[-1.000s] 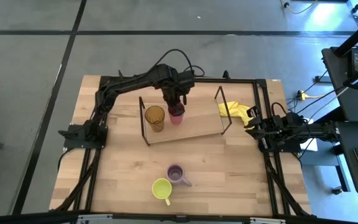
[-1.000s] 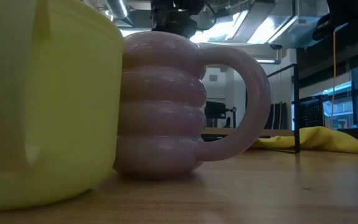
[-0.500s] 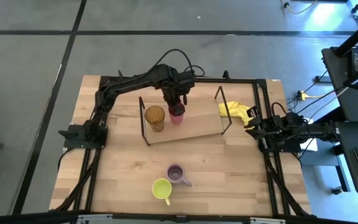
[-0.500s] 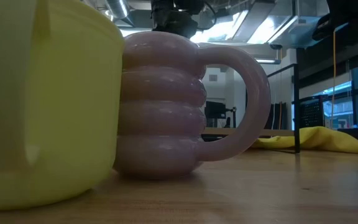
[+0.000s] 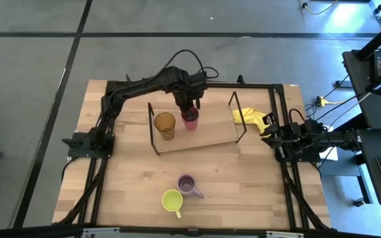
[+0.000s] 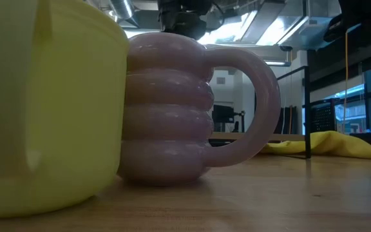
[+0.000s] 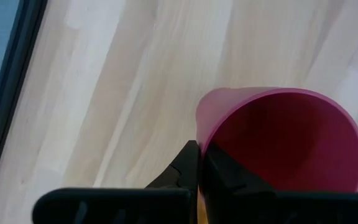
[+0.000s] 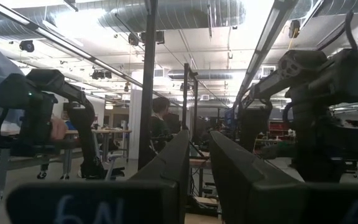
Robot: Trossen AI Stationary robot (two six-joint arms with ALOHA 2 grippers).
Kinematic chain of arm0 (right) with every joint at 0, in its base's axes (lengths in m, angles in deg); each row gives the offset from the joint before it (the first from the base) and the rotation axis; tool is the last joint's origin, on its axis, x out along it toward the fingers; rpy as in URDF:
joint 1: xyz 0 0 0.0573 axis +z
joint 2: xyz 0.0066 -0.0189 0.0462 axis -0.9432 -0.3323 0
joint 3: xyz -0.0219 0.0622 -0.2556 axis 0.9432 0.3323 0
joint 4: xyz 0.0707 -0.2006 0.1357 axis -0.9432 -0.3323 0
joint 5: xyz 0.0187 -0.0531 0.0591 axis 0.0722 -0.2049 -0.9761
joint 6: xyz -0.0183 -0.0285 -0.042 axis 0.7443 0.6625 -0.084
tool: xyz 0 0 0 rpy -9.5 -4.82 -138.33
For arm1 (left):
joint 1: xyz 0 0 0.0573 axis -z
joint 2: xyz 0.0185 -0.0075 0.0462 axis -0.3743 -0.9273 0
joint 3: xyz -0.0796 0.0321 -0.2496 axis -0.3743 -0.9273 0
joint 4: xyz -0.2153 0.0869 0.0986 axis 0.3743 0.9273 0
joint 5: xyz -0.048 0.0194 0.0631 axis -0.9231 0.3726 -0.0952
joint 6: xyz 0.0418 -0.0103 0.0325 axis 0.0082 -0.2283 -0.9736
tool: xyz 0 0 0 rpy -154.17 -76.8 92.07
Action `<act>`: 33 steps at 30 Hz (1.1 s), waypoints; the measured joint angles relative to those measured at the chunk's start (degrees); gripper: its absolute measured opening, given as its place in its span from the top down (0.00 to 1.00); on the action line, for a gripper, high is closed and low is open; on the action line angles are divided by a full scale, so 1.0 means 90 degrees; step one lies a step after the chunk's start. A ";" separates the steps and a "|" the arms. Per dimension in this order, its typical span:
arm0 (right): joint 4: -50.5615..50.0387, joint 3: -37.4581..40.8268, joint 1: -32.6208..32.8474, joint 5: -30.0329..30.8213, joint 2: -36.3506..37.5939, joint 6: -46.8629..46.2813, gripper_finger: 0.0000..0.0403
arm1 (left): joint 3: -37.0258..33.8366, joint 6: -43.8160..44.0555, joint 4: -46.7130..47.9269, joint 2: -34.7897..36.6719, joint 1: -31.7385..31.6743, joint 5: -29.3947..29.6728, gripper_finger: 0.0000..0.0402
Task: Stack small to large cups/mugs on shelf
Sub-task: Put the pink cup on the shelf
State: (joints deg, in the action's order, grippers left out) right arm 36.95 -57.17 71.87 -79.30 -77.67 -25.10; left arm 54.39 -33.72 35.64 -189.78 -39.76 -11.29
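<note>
Grey concrete floor ran all round the wooden table, and on it the shelf sat toward the far side, its board lying crosswise with black wire frames at both ends.

Going from my left, the amber tumbler stood upright on the left part of the shelf board, mouth up, so I judged that cup already placed. Just beside it, to its right, my left gripper held the red cup from above, one finger inside the rim and one outside, closed narrow on the wall. The cup's long axis ran vertical and its open mouth faced up toward my wrist; the wrist view looked straight down into it, with pale board below. I could not tell whether its base touched the board or hung just above it.

Nearer the front of the table, well apart from the shelf, the yellow-green mug and the pale purple mug waited upright and close together, the purple one's handle pointing toward my right. By my reckoning one cup was done, a second nearly so, and two were untouched.

Farther right, a yellow cloth lay past the shelf's end, and my right gripper rested at the table's right edge, fingers nearly together on nothing.
</note>
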 joint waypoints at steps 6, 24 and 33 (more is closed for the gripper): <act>0.0002 -0.0002 0.0000 -0.0002 0.0000 0.0000 0.83 | -0.0012 0.0272 0.0273 0.0002 -0.0131 0.0117 1.00; 0.0002 -0.0001 0.0001 -0.0002 0.0000 0.0000 0.83 | -0.0857 0.0410 -0.0234 0.0078 0.0110 0.0086 1.00; 0.0002 -0.0002 0.0001 -0.0002 0.0000 0.0000 0.83 | -0.0857 0.0448 -0.0199 0.0112 0.0209 0.0006 1.00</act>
State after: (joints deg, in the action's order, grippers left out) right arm 36.97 -57.19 71.88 -79.32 -77.67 -25.10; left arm 46.67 -29.69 33.85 -188.77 -37.88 -11.24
